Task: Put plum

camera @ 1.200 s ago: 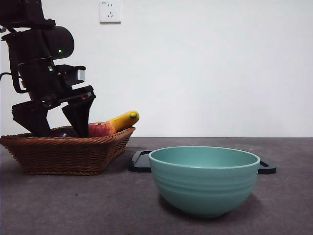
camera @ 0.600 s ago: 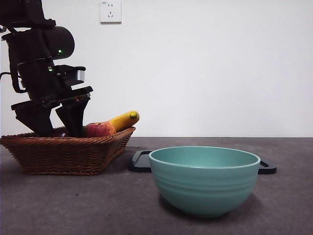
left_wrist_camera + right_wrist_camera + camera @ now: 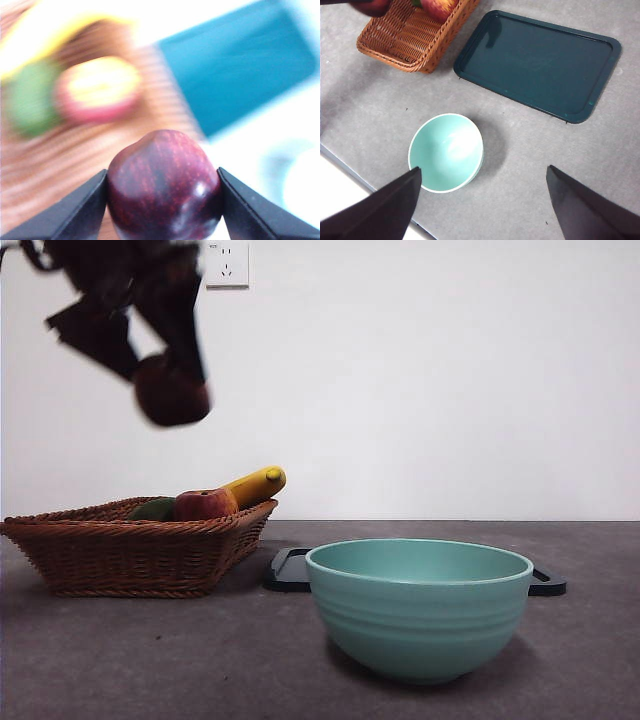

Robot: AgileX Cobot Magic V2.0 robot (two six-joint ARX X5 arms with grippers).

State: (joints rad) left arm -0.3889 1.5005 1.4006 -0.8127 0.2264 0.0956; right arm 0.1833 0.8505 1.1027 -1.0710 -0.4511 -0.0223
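The left gripper (image 3: 165, 365) hangs high above the wicker basket (image 3: 130, 550) at the left of the table, its two jaws pinching the plum (image 3: 164, 186) from either side, so the dark fruit sits right between the tips, clear of the basket. Below in the basket lie the apple (image 3: 204, 504), a green fruit (image 3: 152, 509) and a banana (image 3: 254, 484). The right gripper (image 3: 482, 202) waits with jaws spread wide, above the teal bowl (image 3: 446, 152) and near the dark tray (image 3: 537, 64).

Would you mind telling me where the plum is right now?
The plum is clamped in the left gripper, high in the air above the wicker basket at the front view's left.
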